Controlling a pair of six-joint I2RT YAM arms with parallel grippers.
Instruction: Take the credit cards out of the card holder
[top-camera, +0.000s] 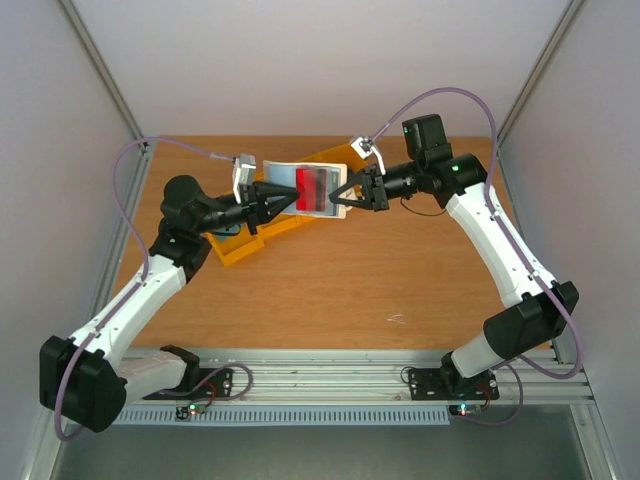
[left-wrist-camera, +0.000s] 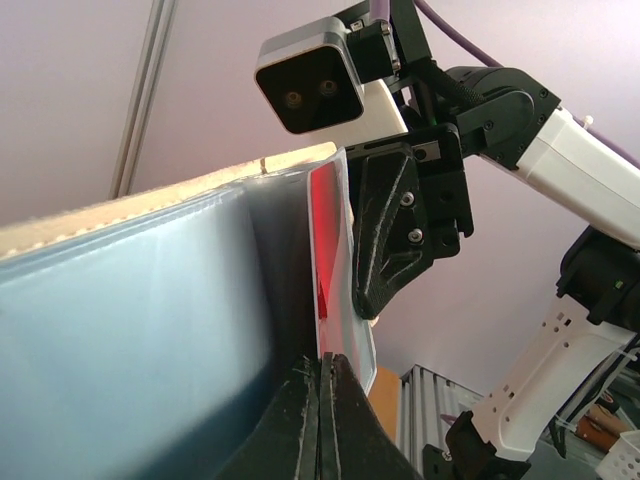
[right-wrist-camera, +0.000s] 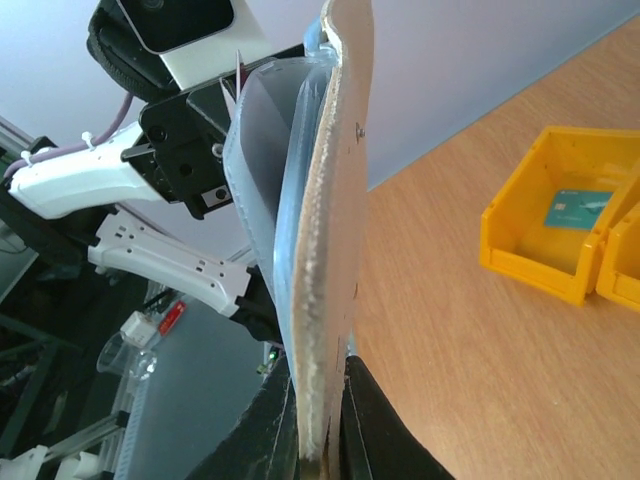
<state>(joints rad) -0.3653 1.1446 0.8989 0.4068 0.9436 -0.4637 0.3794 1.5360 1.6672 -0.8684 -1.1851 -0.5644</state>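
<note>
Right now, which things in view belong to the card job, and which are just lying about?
Job: card holder, held up open; red card in it; teal card, lying in a yellow bin; left gripper, shut on the red card; right gripper, shut on the holder's edge.
Lying about: yellow bins; wooden table.

Arms (top-camera: 140, 300): white shells, black joints.
Cables (top-camera: 440, 90): lilac.
Right gripper (top-camera: 340, 200): black, triangular fingers, pale screws.
Wrist camera (left-wrist-camera: 310, 85): silver housing, black face.
</note>
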